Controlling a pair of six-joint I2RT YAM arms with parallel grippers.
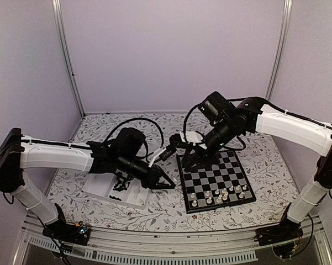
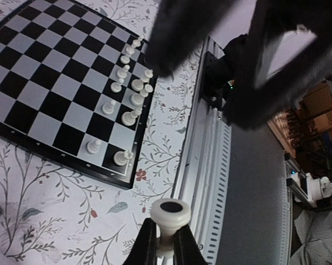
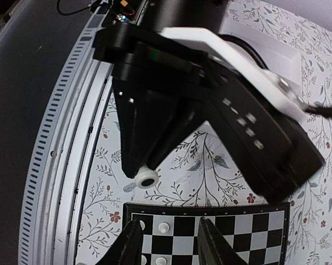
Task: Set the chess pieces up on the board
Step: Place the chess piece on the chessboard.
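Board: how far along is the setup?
Done: several white pieces stand on the near rows of the board. In hand: left jaws shut on one white piece beside the board; right jaws open, empty, over its left edge. Left: far rows bare; dark pieces lie in the tray.

Floral tablecloth [image 1: 166, 211], clear plastic tray [image 1: 95, 191]

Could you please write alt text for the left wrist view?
The left gripper pinches a white chess piece, base toward the camera, over a floral tablecloth. Upper left lies the board, with white pieces standing along its right edge.
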